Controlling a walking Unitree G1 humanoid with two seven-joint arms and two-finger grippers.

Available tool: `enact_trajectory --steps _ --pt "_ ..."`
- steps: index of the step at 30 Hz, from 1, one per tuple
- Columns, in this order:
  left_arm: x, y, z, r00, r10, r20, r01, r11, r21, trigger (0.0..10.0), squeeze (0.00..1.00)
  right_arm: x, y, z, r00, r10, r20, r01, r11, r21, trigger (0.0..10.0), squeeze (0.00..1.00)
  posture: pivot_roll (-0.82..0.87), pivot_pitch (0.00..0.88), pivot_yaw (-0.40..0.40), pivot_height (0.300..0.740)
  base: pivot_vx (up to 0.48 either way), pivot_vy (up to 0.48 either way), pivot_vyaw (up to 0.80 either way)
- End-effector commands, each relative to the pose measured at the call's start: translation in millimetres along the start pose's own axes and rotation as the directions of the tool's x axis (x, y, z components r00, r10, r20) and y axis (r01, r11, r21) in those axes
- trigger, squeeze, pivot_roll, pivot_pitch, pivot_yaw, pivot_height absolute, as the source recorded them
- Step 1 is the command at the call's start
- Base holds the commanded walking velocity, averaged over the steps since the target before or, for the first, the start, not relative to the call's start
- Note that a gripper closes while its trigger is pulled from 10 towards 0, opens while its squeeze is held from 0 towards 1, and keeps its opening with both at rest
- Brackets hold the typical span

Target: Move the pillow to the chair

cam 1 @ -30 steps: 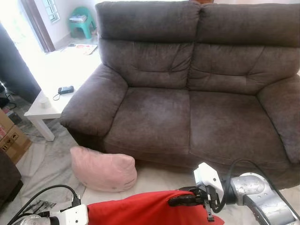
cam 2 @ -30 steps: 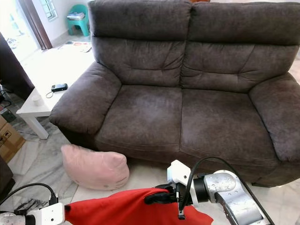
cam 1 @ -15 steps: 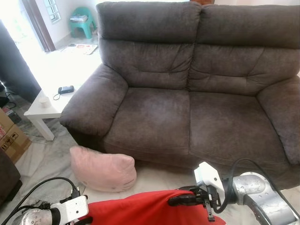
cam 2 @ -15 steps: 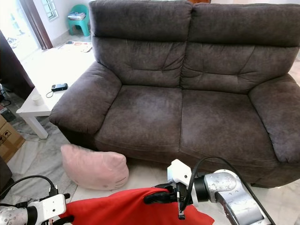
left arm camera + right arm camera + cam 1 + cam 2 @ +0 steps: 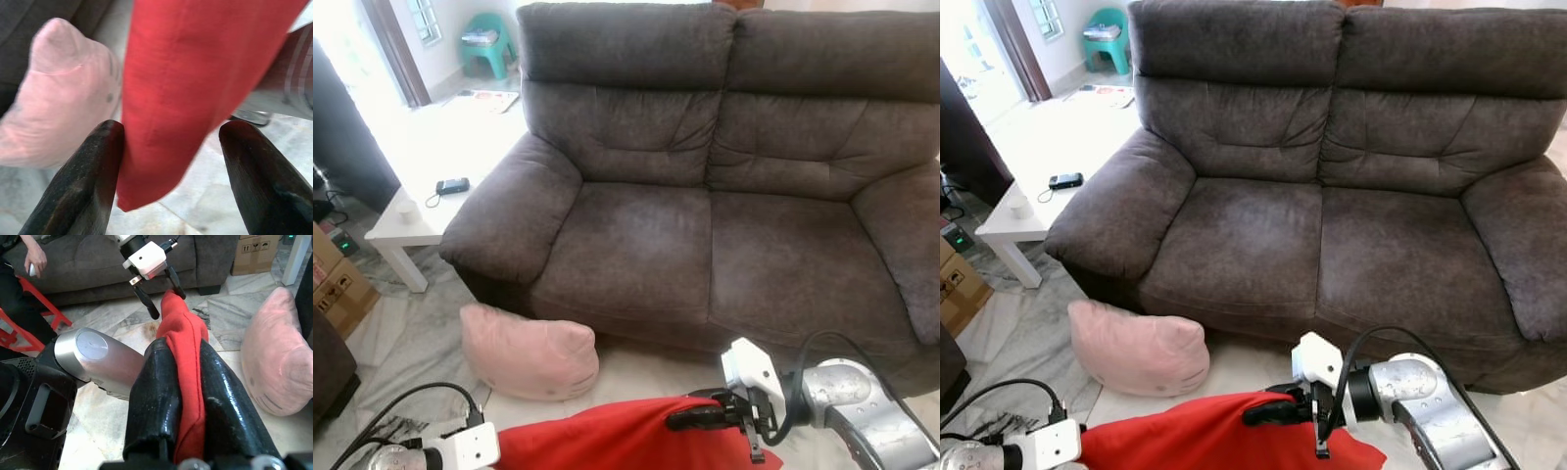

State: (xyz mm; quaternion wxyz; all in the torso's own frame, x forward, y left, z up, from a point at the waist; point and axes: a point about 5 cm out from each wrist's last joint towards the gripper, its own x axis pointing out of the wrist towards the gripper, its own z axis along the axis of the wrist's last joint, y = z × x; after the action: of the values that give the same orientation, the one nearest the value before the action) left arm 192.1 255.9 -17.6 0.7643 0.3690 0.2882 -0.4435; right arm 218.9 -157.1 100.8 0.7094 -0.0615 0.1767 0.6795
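Note:
A red pillow (image 5: 617, 436) hangs low in front of me, held across the bottom of the eye views. My right gripper (image 5: 183, 350) is shut on its right end, pinching the red fabric between both fingers. My left gripper (image 5: 171, 129) is at the pillow's left end with its fingers spread; the fabric touches one finger and hangs clear of the other. A pink pillow (image 5: 524, 352) lies on the floor against the front of the dark brown two-seat sofa (image 5: 705, 245), below its left armrest. The sofa seats are bare.
A white low table (image 5: 431, 147) with a phone (image 5: 451, 186) stands left of the sofa. A cardboard box (image 5: 337, 284) sits at the far left and a teal stool (image 5: 489, 44) at the back. In the right wrist view a person (image 5: 29, 264) sits on a red stool in front of another sofa.
My left wrist has wobbled a little at the pillow's left end. The right gripper keeps its hold. The camera has shifted slightly.

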Motion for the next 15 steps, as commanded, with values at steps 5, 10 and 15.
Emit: enact_trajectory --steps 5,10,15 --pt "4.1 -2.0 0.2 1.0 0.016 0.01 -0.016 1.0 -0.013 10.0 0.0 -2.2 3.1 23.4 0.996 0.036 0.082 -0.029 0.996 -0.09 10.0 0.0 0.0 0.0 0.008 0.74 0.0 0.0 0.0" --pt "10.5 -10.2 2.5 1.0 -0.008 0.028 0.009 0.999 -0.031 10.0 0.0 -2.6 2.1 24.6 0.996 0.034 0.082 -0.026 0.995 -0.093 10.0 0.0 0.0 0.0 0.004 0.74 0.0 0.0 0.0" --pt "12.5 -10.3 4.3 0.999 0.009 0.039 -0.007 0.999 -0.034 0.0 0.0 -4.6 2.1 24.1 0.997 0.027 0.076 -0.02 0.996 -0.091 10.0 0.0 0.0 0.0 -0.003 0.74 0.0 0.0 0.0"
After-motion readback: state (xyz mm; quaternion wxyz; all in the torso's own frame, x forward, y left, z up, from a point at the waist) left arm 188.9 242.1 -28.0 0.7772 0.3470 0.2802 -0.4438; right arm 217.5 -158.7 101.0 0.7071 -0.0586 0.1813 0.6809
